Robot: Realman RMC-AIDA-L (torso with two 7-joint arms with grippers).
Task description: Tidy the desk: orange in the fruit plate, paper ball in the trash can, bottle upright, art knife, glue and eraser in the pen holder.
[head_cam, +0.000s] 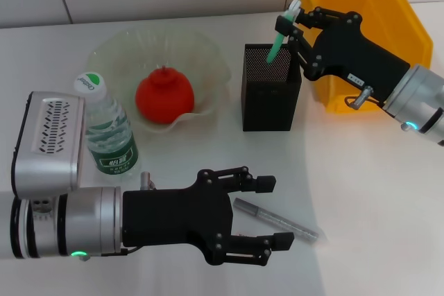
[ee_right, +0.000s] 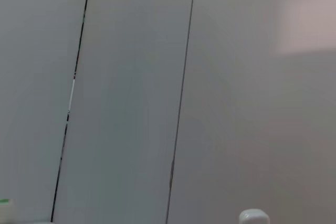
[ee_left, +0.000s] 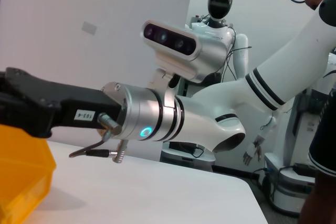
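Currently the step in hand is dropping the green-and-white glue stick (head_cam: 281, 35) into the pen holder (head_cam: 271, 88). The glue stick is tilted, its lower end just inside the holder's open top, its white upper end clamped between the fingers of the right gripper (head_cam: 294, 20), which reaches in from 3 o'clock of the holder. To do this well, bring the stick closer to upright over the middle of the opening, lower it further past the mesh rim, then part the fingers and lift straight away so the holder is not nudged.

At 9 o'clock of the holder, the orange (head_cam: 164, 96) sits in the fruit plate (head_cam: 208, 53); the bottle (head_cam: 105, 128) stands upright at 8 o'clock. The trash can (head_cam: 399, 8) is at 2 o'clock. The left gripper (head_cam: 267, 213), fingers apart, hovers over the silver art knife (head_cam: 277, 220) at 6 o'clock.
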